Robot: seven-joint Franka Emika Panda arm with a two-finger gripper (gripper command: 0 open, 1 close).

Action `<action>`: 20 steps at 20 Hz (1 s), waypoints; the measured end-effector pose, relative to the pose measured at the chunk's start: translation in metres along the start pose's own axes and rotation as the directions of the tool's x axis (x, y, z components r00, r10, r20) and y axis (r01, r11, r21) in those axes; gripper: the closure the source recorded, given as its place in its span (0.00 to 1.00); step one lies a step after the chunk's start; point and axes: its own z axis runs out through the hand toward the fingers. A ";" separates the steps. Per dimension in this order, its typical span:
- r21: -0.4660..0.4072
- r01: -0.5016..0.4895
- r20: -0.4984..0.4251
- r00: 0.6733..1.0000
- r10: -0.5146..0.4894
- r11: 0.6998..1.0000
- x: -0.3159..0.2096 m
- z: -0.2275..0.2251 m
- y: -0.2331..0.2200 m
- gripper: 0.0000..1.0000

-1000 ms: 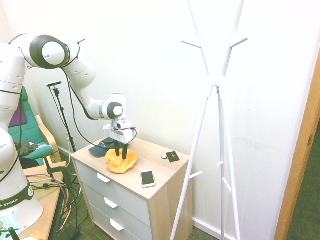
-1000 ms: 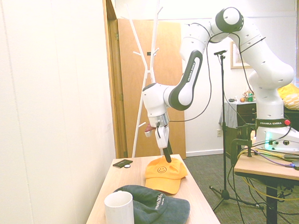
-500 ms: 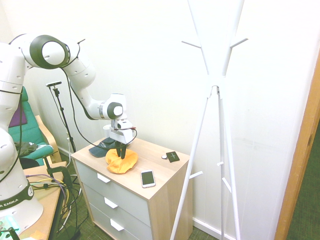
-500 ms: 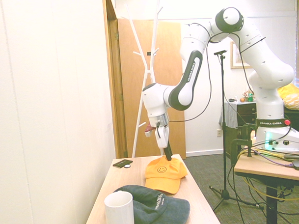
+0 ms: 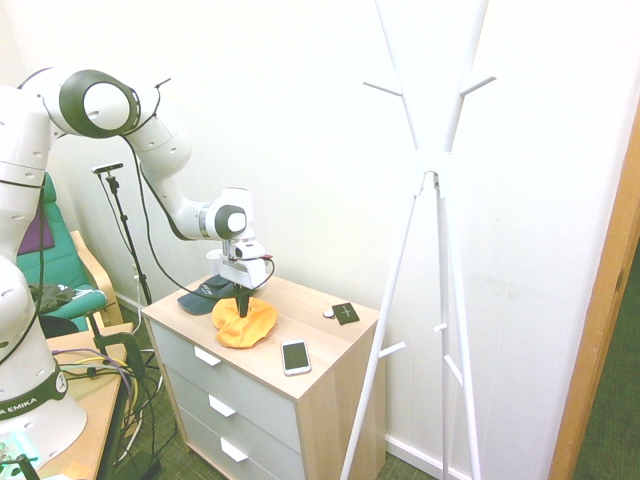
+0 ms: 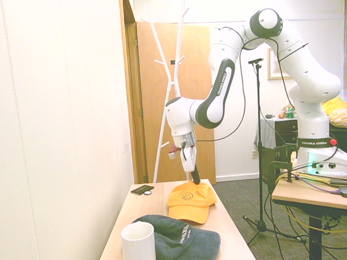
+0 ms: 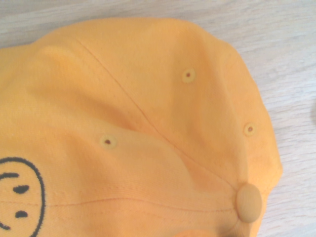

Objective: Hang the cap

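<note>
The claw [image 5: 242,305] stood wide over the cap [image 5: 244,322] a second ago; now its fingers have drawn together into a narrow pinch on the crown, and the arm has not shifted while they did so. In the second exterior view the dark fingers meet on the top of the cap [image 6: 190,201], which still lies flat on the table [image 6: 229,235], nearer the far end, beyond the dark cap [image 6: 180,239] and the white cup [image 6: 138,245]. The wrist view shows the orange crown, its button [image 7: 248,201] and part of the smiley face.

So the grasp looks made, though whether the fabric is truly caught will only show on lifting. The coat rack [image 5: 432,160] stands well apart to the right, so the carry and the hanging are yet to come.
</note>
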 end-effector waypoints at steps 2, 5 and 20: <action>0.002 -0.002 0.000 1.000 0.002 1.000 0.001 -0.001 0.000 1.00; 0.005 -0.012 -0.007 1.000 0.012 1.000 0.005 -0.014 -0.002 1.00; -0.147 -0.098 -0.616 0.787 -0.014 0.984 0.028 -0.340 0.092 1.00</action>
